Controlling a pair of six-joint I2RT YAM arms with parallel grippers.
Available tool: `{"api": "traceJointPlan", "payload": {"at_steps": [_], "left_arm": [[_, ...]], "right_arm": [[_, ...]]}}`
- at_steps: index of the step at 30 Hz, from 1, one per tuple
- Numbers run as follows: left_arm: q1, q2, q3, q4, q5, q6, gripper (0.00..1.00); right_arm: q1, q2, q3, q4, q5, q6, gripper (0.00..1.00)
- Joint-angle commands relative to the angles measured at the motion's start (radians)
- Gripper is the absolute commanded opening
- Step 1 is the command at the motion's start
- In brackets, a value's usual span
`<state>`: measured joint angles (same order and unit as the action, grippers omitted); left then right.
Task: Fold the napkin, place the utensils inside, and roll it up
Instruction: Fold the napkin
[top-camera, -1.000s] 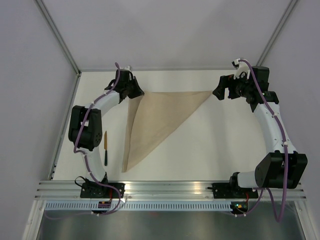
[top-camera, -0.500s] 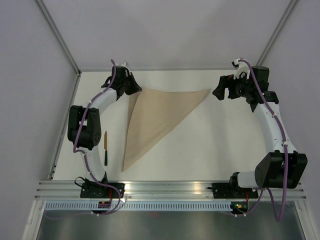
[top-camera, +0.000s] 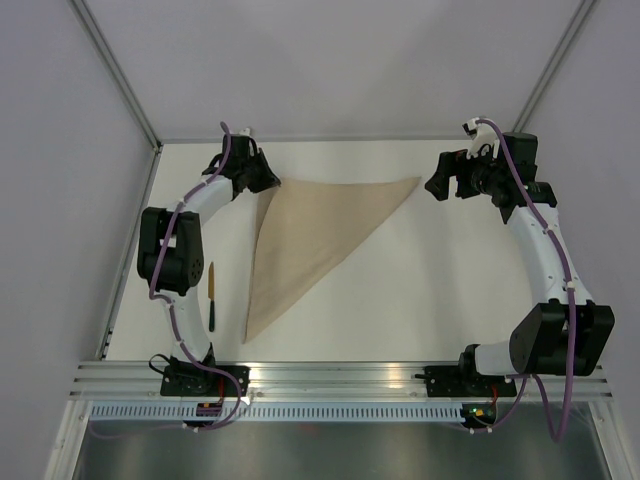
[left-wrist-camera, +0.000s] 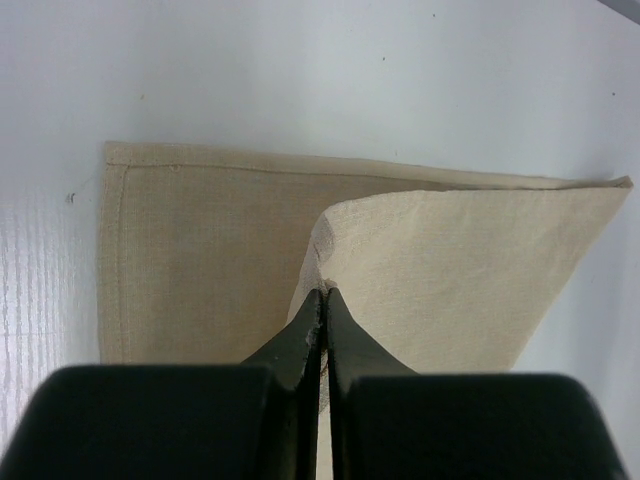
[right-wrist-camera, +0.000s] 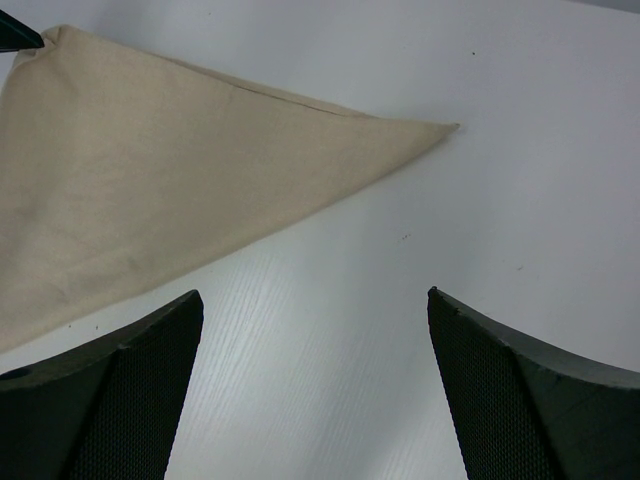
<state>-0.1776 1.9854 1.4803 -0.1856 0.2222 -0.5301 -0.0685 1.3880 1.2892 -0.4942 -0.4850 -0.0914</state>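
The beige napkin (top-camera: 310, 235) lies folded into a triangle on the white table, one point far right, one point near the front. My left gripper (top-camera: 270, 181) is at its far left corner. In the left wrist view the gripper (left-wrist-camera: 322, 296) is shut on the raised corner of the napkin's upper layer (left-wrist-camera: 450, 260), and the lower layer (left-wrist-camera: 200, 250) lies flat beneath it. My right gripper (top-camera: 433, 187) hovers open just beyond the right point, and in the right wrist view it (right-wrist-camera: 312, 300) has only bare table between its fingers. The utensil (top-camera: 211, 296) lies left of the napkin.
The table's left edge (top-camera: 130, 260) runs close beside the utensil. A raised frame borders the front of the table (top-camera: 340, 139). The left arm's elbow (top-camera: 165, 250) hangs over the table just beside the utensil.
My left gripper has drawn the held corner toward the far left. The upper layer now covers more of the strip of lower layer that showed along the left edge. The right arm has not moved.
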Motion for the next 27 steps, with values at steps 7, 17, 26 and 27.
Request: {"api": "traceJointPlan", "payload": {"at_steps": [7, 17, 26, 27], "left_arm": [[0.02, 0.012, 0.055, 0.003, 0.037, 0.015, 0.02], [0.033, 0.044, 0.072, 0.0, 0.046, 0.012, 0.02], [0.04, 0.069, 0.084, 0.001, 0.054, 0.01, 0.02], [0.041, 0.072, 0.084, 0.002, 0.054, 0.01, 0.02]], "right_arm": [[0.001, 0.008, 0.01, -0.001, -0.007, -0.005, 0.98], [0.001, 0.011, 0.007, -0.003, -0.009, -0.004, 0.98], [0.003, 0.019, 0.005, -0.001, -0.009, -0.005, 0.98], [0.003, 0.019, 0.004, -0.001, -0.009, -0.007, 0.98]]}}
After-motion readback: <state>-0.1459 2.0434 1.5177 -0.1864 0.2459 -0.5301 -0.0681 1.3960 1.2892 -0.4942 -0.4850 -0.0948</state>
